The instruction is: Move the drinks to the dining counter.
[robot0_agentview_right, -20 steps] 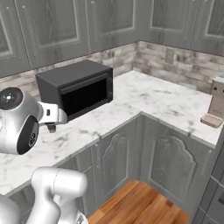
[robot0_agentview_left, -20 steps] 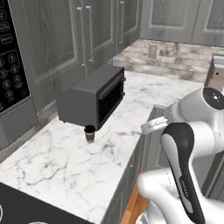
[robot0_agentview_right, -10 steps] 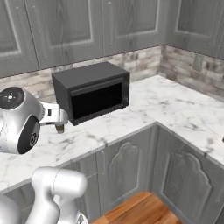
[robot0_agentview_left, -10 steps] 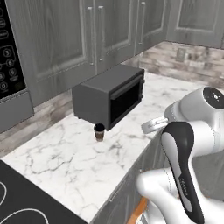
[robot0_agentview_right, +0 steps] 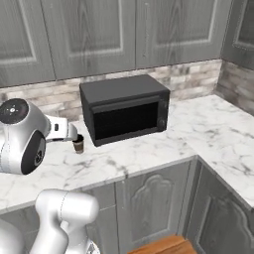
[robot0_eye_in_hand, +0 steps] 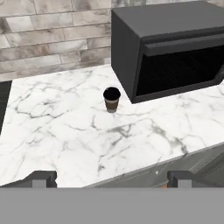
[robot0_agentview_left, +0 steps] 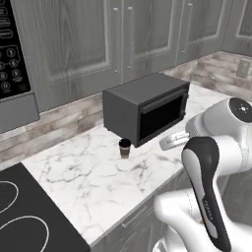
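A brown cup with black lid (robot0_agentview_left: 125, 147) is seen upright on the marble worktop (robot0_agentview_left: 93, 182), at centre frame in the left base view. It stands just beside the front left corner of a black microwave (robot0_agentview_left: 147, 108), apart from it, near the brick backsplash (robot0_eye_in_hand: 52, 30). In the right base view the cup (robot0_agentview_right: 78, 144) is placed at left of centre, partly masked by the arm's white wrist. In the hand view the cup (robot0_eye_in_hand: 112, 99) lies slightly above centre, with the microwave (robot0_eye_in_hand: 170, 48) at upper right. The gripper (robot0_eye_in_hand: 112, 179) is held fully spread, with nothing between its fingertips (robot0_eye_in_hand: 41, 178), which are seen at the bottom corners, well apart from the cup. A black stove top (robot0_agentview_left: 24, 221) is noted at lower left of the left base view.
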Available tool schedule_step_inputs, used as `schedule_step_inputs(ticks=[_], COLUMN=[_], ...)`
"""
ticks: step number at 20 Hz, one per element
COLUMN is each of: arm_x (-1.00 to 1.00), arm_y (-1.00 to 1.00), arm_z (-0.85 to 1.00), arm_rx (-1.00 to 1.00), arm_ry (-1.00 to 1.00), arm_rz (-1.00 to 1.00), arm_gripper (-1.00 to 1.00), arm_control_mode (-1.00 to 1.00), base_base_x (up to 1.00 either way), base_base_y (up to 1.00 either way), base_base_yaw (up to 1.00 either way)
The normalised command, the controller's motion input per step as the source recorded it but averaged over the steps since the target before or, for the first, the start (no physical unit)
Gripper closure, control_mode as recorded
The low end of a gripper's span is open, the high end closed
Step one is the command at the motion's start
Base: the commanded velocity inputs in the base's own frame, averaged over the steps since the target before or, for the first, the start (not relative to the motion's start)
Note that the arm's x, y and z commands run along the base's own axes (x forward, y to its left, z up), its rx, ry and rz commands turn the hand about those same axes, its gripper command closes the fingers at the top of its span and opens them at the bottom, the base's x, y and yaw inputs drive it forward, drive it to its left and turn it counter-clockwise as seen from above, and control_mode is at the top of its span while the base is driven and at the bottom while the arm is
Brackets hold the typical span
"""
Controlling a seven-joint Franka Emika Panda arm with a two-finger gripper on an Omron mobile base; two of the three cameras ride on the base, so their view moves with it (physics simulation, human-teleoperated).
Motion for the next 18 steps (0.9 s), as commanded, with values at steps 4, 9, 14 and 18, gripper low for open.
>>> schedule_step_inputs(ticks=[4,9,14,18], arm_x=[0.0,0.0,0.0,0.0], arm_y=[0.0,0.0,0.0,0.0], arm_z=[0.0,0.0,0.0,0.0], arm_rx=[0.0,0.0,0.0,0.0], arm_ry=[0.0,0.0,0.0,0.0], arm_rz=[0.0,0.0,0.0,0.0], arm_gripper=[-1.0,-1.0,-1.0,-1.0], arm_control_mode=[1.0,1.0,1.0,1.0], base_base_x=[0.49,0.65,0.78,0.78], base_base_y=[0.28,0.18,0.13,0.18], base_base_yaw=[0.29,0.22,0.21,0.21])
